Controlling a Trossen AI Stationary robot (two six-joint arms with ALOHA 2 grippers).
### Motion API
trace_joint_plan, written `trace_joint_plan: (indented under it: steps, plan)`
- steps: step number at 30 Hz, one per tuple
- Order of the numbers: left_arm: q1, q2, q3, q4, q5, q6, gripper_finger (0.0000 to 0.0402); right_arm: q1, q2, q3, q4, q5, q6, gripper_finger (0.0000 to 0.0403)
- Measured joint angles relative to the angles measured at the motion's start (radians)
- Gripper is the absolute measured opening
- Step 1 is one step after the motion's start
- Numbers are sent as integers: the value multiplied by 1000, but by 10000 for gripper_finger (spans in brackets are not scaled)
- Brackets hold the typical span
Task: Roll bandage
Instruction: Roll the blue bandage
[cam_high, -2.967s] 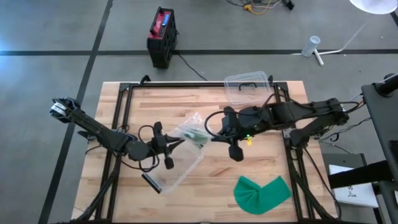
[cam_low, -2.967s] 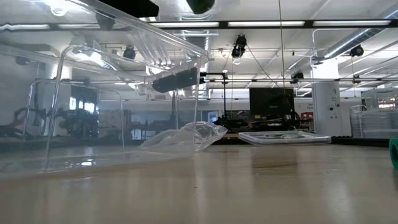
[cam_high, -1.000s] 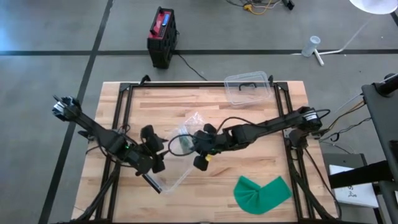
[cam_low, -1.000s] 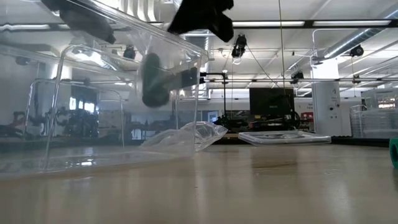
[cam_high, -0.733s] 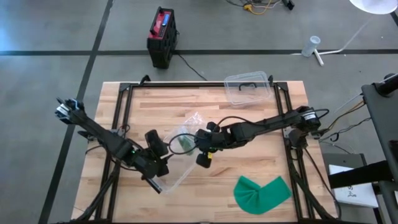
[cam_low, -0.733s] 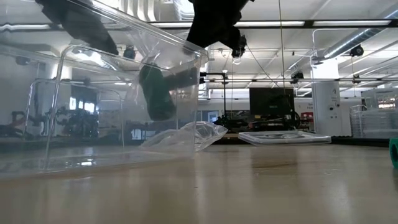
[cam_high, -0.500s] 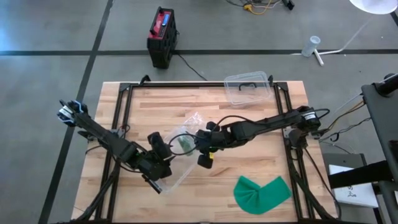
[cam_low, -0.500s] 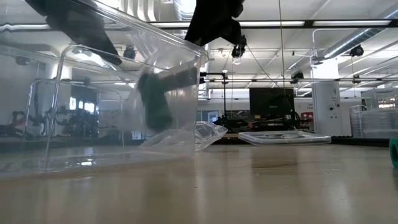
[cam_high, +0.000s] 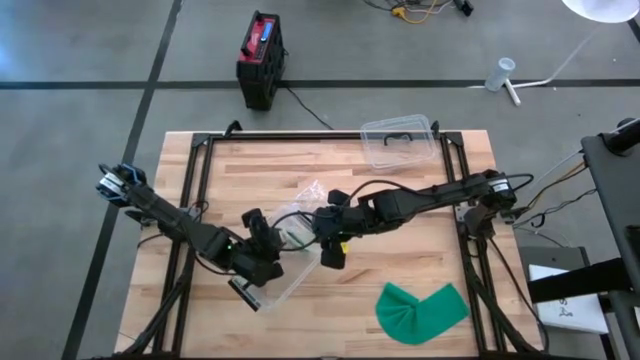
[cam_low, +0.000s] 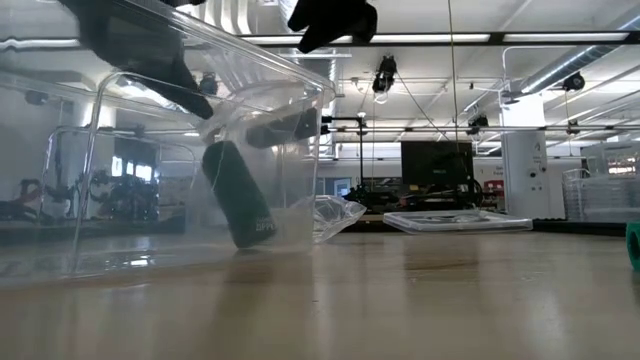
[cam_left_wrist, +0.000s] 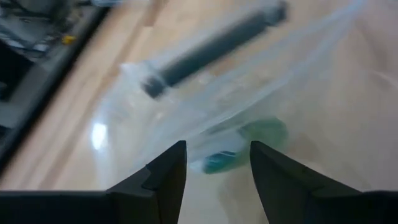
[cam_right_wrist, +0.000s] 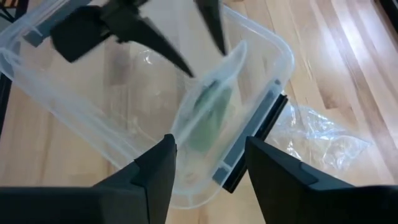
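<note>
Wooden table (cam_high: 400, 280), pale planks, dark frame along its edges. On it: clear tub (cam_high: 290, 262) left of centre, crinkled clear bag (cam_high: 308, 195) just beyond it, clear lid (cam_high: 398, 142) at the far edge, folded green cloth (cam_high: 422, 310) near the front right corner, well apart from the rest.

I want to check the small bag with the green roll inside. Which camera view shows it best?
The right wrist view: the bag stands inside the clear container, green visible. The left wrist view blurs it. The high view shows it small. The low view also shows the green roll clearly.
</note>
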Motion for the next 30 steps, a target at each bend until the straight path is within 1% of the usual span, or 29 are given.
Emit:
trace_joint_plan:
  steps: [2, 5, 8, 11, 15, 18, 23, 25, 30]
  plan:
    - [36, 3, 0, 6, -22, 25, 162, 0, 0, 0, 0, 0, 0, 181]
    - [111, 8, 0, 66, -25, 82, 157, 0, 0, 0, 1, 0, -6, 175]
    - [184, 15, 0, 142, -10, 152, 151, 0, 0, 0, 0, -1, -9, 170]
    - [226, 14, 6, 152, 7, 189, 147, 3, -2, 0, -17, -2, -10, 166]
    - [233, -12, 28, 109, 15, 192, 143, 6, -22, 0, -61, -2, -21, 162]
    - [232, -32, 36, 31, 17, 181, 143, 7, -39, 0, -93, 0, -25, 164]
    - [232, -60, 34, -150, 21, 76, 152, 32, -63, -4, -176, 1, -17, 167]
    - [226, -75, 34, -195, 25, 33, 158, 47, -66, -20, -214, 0, 9, 165]
    - [182, -140, 36, -208, 26, -23, 170, 87, -62, -99, -203, -3, 88, 157]
